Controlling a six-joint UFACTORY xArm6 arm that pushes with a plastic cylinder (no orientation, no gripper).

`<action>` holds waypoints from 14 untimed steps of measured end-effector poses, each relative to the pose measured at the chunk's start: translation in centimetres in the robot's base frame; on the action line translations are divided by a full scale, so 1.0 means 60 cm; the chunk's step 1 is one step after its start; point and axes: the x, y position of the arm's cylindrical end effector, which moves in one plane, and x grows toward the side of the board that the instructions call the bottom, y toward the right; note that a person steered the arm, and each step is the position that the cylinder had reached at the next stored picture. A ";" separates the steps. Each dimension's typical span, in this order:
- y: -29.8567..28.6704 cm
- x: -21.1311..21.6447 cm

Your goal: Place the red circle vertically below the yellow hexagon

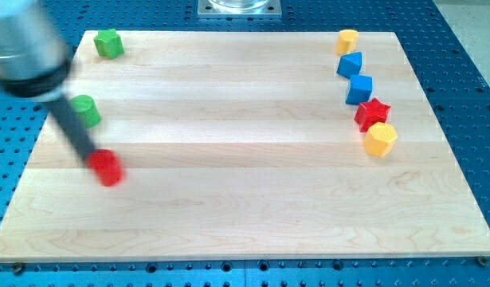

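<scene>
Blocks: two green (109, 43) (86, 110), two red (107, 167) (372, 113), two blue (350, 64) (359, 88), two yellow (347, 40) (381, 139).

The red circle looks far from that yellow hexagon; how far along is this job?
Nothing is done yet. In hand: my tip touches the blurred red circle at the view's left. Left: pushing it across to below the yellow hexagon at the right.

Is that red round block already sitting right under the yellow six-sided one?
No, the red round block lies far off at the view's left, while the yellow six-sided block sits at the right.

green block (109, 43) top-left corner | green cylinder (85, 110) left edge | yellow block (347, 40), blue blocks (350, 64) (359, 88), red star (372, 113) chained down right side | wooden board (245, 199)
</scene>
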 end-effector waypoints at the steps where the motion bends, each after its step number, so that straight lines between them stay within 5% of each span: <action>1: 0.114 0.013; 2: 0.044 -0.044; 3: 0.021 0.012; 4: 0.059 0.055; 5: 0.238 0.069; 7: 0.179 0.116; 9: 0.378 0.130; 10: 0.377 0.198; 12: 0.492 0.109; 13: 0.407 0.089; 14: 0.435 0.056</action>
